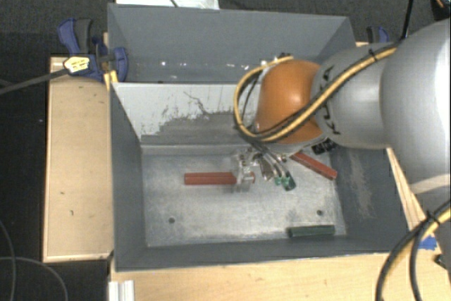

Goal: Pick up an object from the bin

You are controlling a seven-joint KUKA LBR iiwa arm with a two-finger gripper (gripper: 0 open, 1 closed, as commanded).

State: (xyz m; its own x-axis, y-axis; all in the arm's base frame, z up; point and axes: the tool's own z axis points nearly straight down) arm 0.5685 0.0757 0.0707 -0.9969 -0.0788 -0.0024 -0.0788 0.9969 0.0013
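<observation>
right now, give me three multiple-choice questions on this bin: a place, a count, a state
1. Where is the dark green bar? A back left B front right C on the rim
2. Red sticks in the bin? A one B two C four
3. The left red stick is: A upright B leaning on a wall C lying flat
Key: B, near the front wall, right; B, one each side of the gripper; C, its length rests on the floor.

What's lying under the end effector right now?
The right end of a red-brown stick runs beneath the end effector; its tip is covered. A second red stick pokes out to the right, its upper end hidden.
</observation>
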